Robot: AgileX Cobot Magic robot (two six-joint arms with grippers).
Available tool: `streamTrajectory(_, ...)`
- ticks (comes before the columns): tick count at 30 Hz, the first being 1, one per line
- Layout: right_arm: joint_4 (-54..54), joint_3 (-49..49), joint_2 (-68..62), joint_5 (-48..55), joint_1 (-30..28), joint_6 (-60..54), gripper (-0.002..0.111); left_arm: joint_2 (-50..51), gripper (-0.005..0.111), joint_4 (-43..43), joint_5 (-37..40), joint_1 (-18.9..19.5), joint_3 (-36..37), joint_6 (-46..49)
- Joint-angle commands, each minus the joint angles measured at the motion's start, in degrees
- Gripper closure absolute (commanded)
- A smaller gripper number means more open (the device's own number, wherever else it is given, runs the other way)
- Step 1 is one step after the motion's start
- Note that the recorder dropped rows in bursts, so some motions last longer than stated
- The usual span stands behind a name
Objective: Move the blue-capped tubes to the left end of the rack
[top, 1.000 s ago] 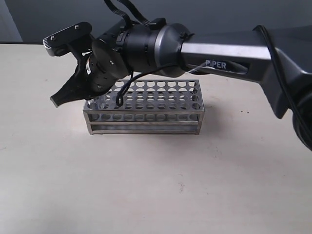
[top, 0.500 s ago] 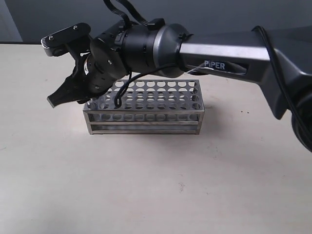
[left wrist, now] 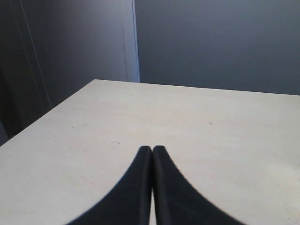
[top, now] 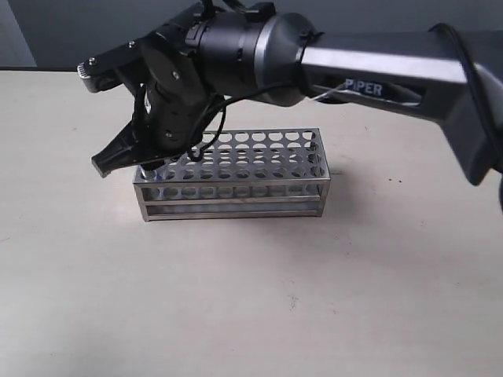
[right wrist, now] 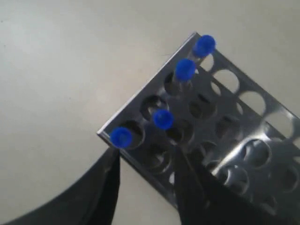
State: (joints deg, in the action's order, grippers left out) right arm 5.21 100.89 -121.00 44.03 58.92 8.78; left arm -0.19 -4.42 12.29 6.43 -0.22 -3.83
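Shiny metal rack (top: 236, 169) sits mid-frame on the pale worktop (top: 259, 306), its long axis running left to right. Four blue-capped tubes (right wrist: 185, 69) stand upright in holes at its left end, caps up; in the exterior view the arm (top: 377, 75) seems to hide them. The right gripper (right wrist: 147, 152) hovers over that end, fingers (right wrist: 110, 187) spread apart, gripping nothing. The left gripper (left wrist: 152, 149) hangs over bare worktop, fingers pressed together, empty.
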Motion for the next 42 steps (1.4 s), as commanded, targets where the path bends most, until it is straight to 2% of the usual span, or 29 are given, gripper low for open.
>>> streamTrajectory(1,5.32,-0.01,6.20,2.99,-0.07,2.48,0.070,0.19,0.106,0.31,-0.54,-0.34,0.22,-0.10)
streamTrajectory(5,6.53,-0.01,10.80,2.07,-0.07,2.78,0.070,0.19,0.106,0.31,-0.31,-0.34,0.22,-0.10)
streamTrajectory(13,6.77,-0.01,18.09,7.80,0.18,2.78,0.070,0.19,0.106,0.31,-0.40,-0.34,0.22,-0.10)
streamTrajectory(22,5.43,-0.01,30.65,4.98,1.70,2.78,0.074,0.19,0.106,0.31,-0.40,-0.34,0.22,-0.10)
streamTrajectory(31,5.07,-0.01,35.98,5.53,1.70,2.85,0.074,0.19,0.106,0.31,-0.40,-0.34,0.22,-0.10)
streamTrajectory(34,12.14,-0.01,36.86,12.02,1.70,4.06,0.074,0.19,0.106,0.31,-0.40,-0.34,0.22,-0.10)
streamTrajectory(38,22.65,-1.40,38.41,23.07,1.70,13.75,0.074,0.19,0.106,0.31,-0.40,-0.34,0.22,-0.10)
streamTrajectory(41,28.42,-6.67,40.76,19.67,1.70,17.02,0.074,0.19,0.106,0.31,-0.40,-0.34,0.22,-0.10)
streamTrajectory(42,30.72,-11.59,43.03,11.27,1.70,18.22,0.074,0.19,0.106,0.31,-0.40,-0.34,0.22,-0.10)
